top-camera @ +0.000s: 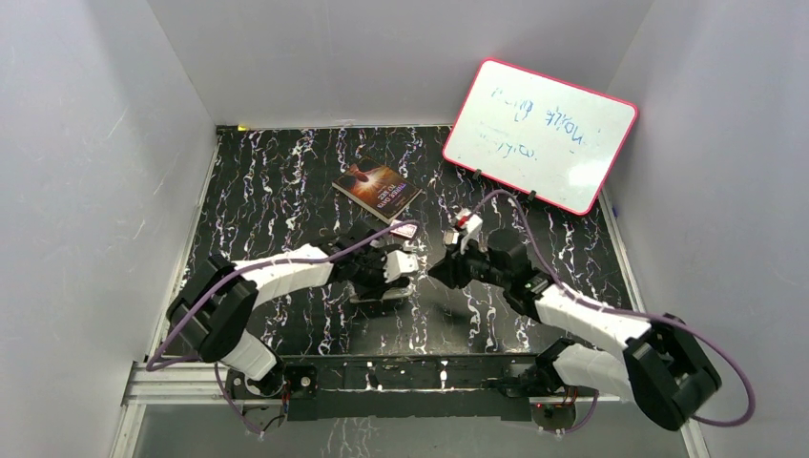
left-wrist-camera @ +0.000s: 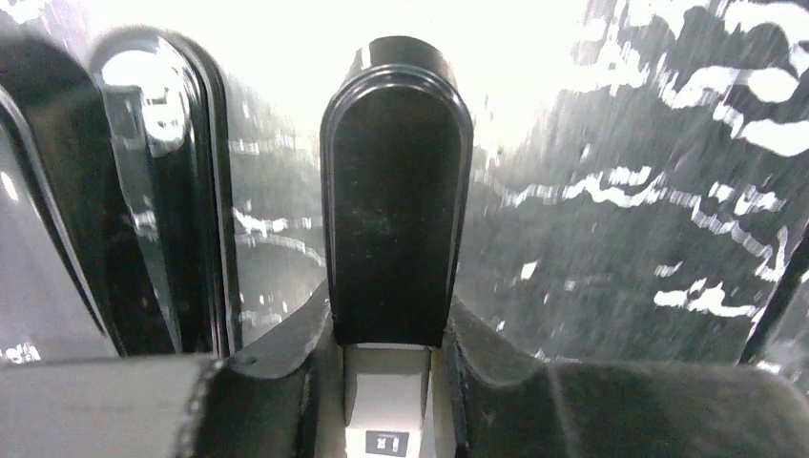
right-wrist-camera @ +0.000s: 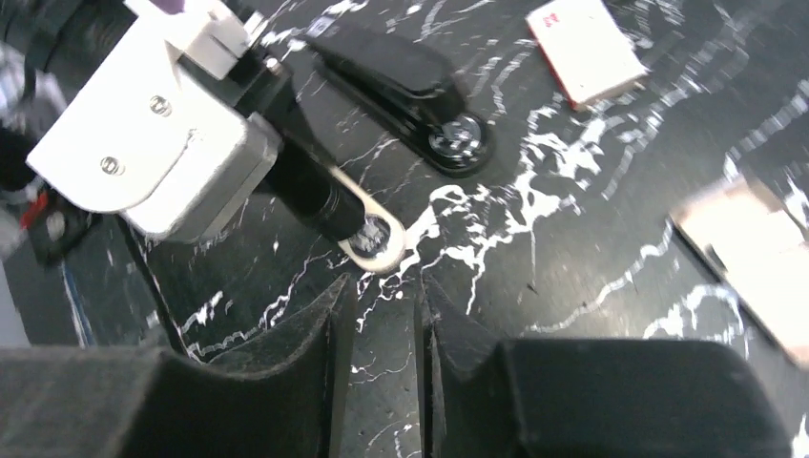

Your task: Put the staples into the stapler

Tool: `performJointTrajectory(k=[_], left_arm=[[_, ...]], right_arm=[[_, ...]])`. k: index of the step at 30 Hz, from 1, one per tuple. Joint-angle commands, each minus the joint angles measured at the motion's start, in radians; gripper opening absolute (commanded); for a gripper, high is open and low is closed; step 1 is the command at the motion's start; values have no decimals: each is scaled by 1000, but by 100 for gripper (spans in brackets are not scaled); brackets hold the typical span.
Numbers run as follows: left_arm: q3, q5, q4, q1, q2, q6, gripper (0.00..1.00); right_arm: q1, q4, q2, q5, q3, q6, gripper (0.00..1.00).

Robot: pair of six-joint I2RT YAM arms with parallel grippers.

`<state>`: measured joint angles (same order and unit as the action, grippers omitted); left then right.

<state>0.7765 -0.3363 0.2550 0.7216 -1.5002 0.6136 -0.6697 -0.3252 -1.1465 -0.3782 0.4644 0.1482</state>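
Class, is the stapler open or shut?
Shut: the stapler has its black arm lying down over its rail.

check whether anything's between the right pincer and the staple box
Nothing visible blocks it. In the right wrist view, bare table runs from the right pincer to the box; the shut stapler, gripped by the left pincer, lies just left of that path.
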Motion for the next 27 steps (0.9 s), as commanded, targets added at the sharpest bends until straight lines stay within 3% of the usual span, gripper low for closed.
performJointTrajectory(k=[1,4,8,11,13,17,20,24,27], left_arm=[[102,-16,-47,73,-74,-111,9],[152,0,-100,121,-135,-196,2],[238,24,-187,177,-219,-321,3],[284,68,-223,185,-275,-406,15],[287,100,-216,186,-288,-415,28],[247,120,-198,185,-227,-408,46],[201,114,-193,186,-168,-411,61],[126,129,-216,184,-129,-418,61],[89,133,-246,184,-121,-444,52]], right_arm=[[4,-134,135,290,-85,324,33],[3,-140,219,415,-174,498,31],[3,-149,322,575,-267,707,35],[4,-135,391,661,-326,894,36],[3,-120,427,689,-351,988,38],[4,-174,466,706,-396,1062,42],[3,-185,468,715,-406,1099,53],[4,-267,417,657,-418,1132,55],[4,-339,344,617,-413,1152,56]])
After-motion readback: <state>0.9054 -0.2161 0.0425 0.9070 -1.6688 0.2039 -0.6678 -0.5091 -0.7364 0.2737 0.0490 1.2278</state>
